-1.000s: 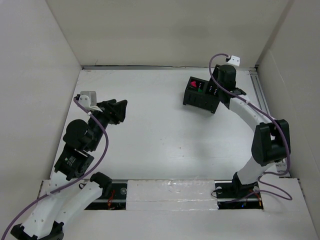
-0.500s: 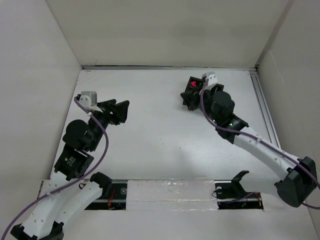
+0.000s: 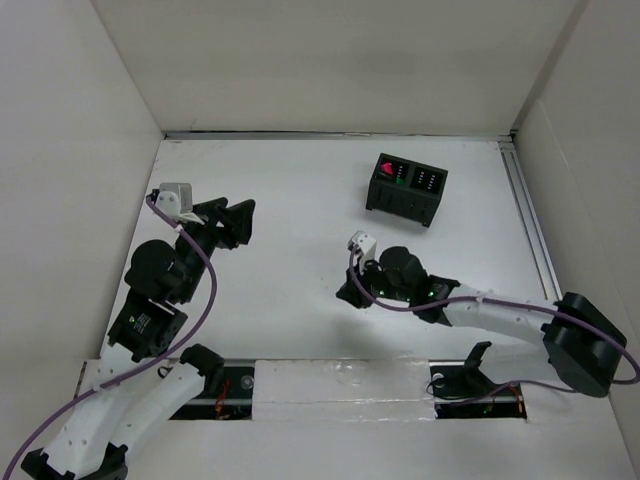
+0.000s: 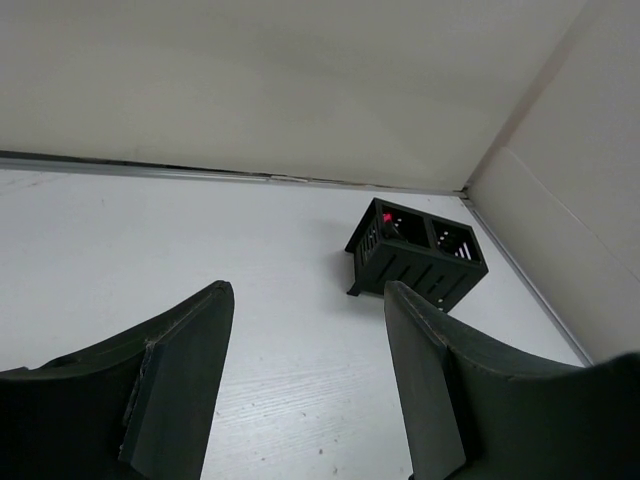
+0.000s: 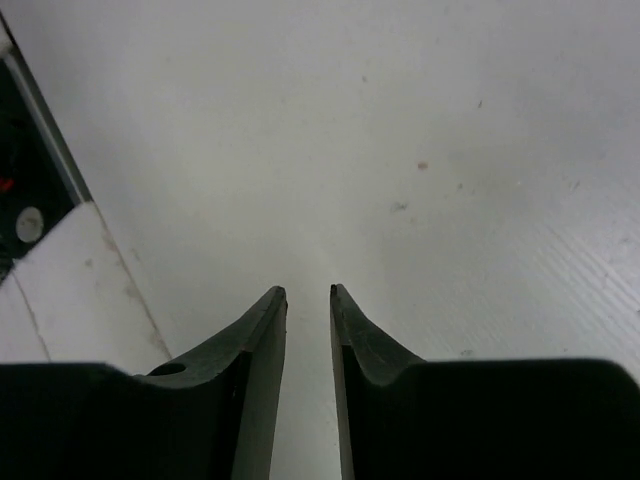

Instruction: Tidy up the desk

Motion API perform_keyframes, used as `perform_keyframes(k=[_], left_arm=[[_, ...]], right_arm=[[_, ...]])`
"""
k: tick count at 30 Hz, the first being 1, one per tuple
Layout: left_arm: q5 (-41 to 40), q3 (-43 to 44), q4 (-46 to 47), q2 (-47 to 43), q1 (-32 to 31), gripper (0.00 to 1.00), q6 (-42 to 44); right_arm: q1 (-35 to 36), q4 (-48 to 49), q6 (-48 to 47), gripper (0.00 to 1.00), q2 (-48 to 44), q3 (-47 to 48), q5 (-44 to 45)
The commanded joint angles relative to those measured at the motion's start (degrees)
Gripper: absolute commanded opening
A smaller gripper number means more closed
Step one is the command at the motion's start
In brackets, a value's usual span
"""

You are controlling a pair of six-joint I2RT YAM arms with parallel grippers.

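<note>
The desk (image 3: 300, 240) is a flat white tabletop, also seen in the left wrist view (image 4: 200, 240) and the right wrist view (image 5: 450, 150). My left gripper (image 3: 243, 222) hangs over its left part, jaws wide open and empty (image 4: 308, 295). My right gripper (image 3: 350, 290) is low over the near middle of the desk. Its jaws stand almost together with only a narrow slit, and nothing is between them (image 5: 308, 291).
A small black two-compartment holder (image 3: 405, 188) stands at the back right with something red in its left compartment; it also shows in the left wrist view (image 4: 417, 255). Metal rails run along the right edge (image 3: 527, 215) and the back edge (image 3: 330, 135). White wall panels stand on three sides.
My right arm has drawn back from the black holder at the back right to the near middle of the desk. The left arm has not moved.
</note>
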Motion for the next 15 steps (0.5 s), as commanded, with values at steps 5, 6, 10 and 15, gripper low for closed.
perform_keyframes(k=[5,6,10,15], left_arm=[[-1.6,-1.0,2.9,0.6,0.2,0.58,1.0],[-1.6,-1.0,2.9,0.6,0.2,0.58,1.1],[-1.8,-1.1,2.9,0.8,0.2,0.57,1.2],[-0.6,-1.2,3.0,0.6,0.2,0.57,1.3]], right_arm=[[1.7,5.7,0.9,0.36,6.4,0.9,1.0],[1.7,5.4,0.8,0.36,6.9,1.5,0.8],[1.7,5.1,0.9,0.36,8.1,3.0,1.0],[1.7,4.2,0.3,0.36,8.8,4.4,1.2]])
